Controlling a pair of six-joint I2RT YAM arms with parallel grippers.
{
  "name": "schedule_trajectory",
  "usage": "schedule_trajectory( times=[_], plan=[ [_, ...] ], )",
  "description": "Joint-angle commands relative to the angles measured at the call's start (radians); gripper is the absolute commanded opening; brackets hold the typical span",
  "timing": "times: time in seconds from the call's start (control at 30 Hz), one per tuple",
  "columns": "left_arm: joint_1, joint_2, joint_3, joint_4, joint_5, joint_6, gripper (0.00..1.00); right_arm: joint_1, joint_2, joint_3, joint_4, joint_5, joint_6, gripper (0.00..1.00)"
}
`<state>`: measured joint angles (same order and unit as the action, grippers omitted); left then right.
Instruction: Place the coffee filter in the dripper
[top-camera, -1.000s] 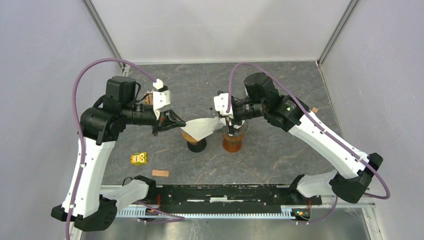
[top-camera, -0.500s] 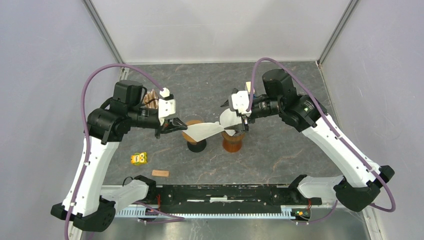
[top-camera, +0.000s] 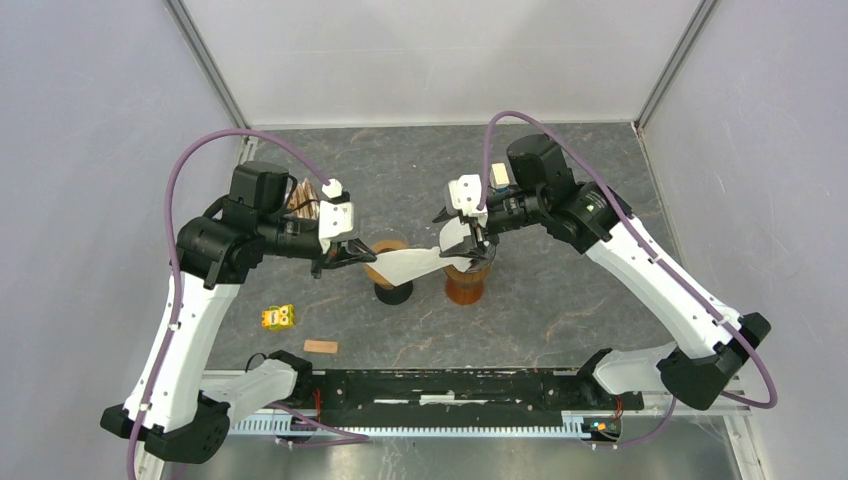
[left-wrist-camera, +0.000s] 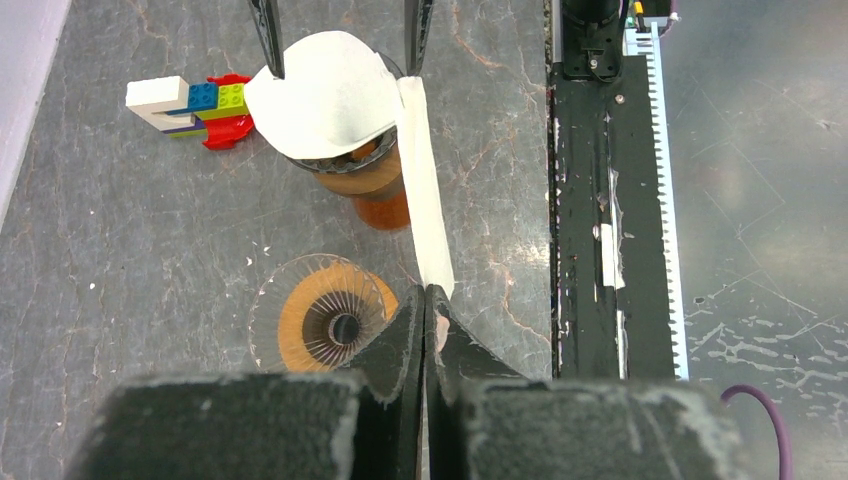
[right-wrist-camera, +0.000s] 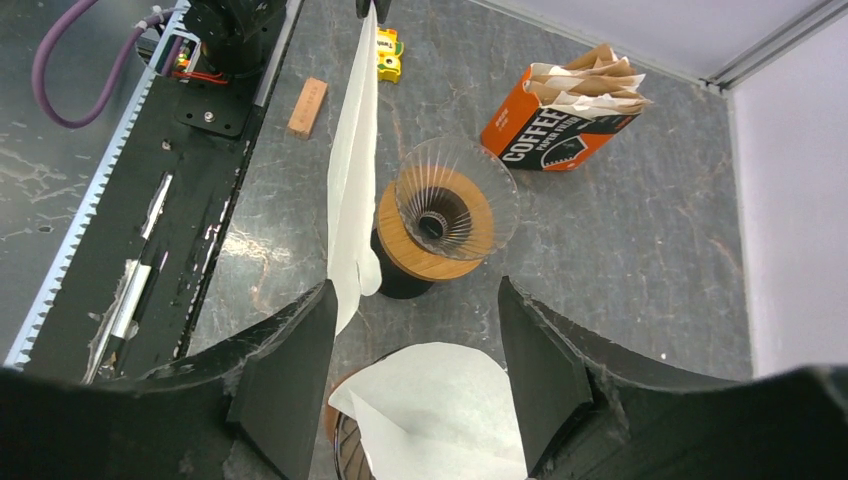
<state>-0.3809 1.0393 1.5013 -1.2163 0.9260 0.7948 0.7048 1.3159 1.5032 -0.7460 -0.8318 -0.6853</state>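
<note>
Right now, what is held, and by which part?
The left gripper pinches the coffee filter by one corner; the right gripper is open around its far end.

The coffee filter (top-camera: 412, 265) hides part of the dripper (top-camera: 393, 291) from above.

Grey table (top-camera: 560, 180): dripper (right-wrist-camera: 450, 215), amber cup (top-camera: 464, 287), filter box (right-wrist-camera: 560, 125), block (top-camera: 321, 347), toy (top-camera: 278, 317).

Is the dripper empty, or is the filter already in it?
Empty. The right wrist view looks straight into the dripper: bare ribbed glass. The filter hangs beside it, pinched by the left tool.
</note>
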Motion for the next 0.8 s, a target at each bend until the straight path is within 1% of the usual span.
schedule_trajectory(
  times=[0.0, 0.27, 0.57, 0.77],
  plan=[
    [-0.006, -0.015, -0.003, 0.019, 0.031, 0.050, 0.02, -0.004, 0.015, 0.051, 0.034, -0.036, 0.026, 0.63],
    [-0.007, -0.016, -0.013, 0.020, 0.030, 0.061, 0.02, -0.004, 0.024, 0.057, 0.033, -0.045, 0.027, 0.57],
    [-0.009, -0.013, -0.012, 0.020, 0.016, 0.074, 0.02, -0.004, 0.026, 0.066, 0.027, -0.049, 0.024, 0.53],
    [-0.009, -0.009, -0.006, 0.019, 0.022, 0.074, 0.02, -0.005, 0.034, 0.038, 0.040, -0.064, 0.033, 0.52]
  ],
)
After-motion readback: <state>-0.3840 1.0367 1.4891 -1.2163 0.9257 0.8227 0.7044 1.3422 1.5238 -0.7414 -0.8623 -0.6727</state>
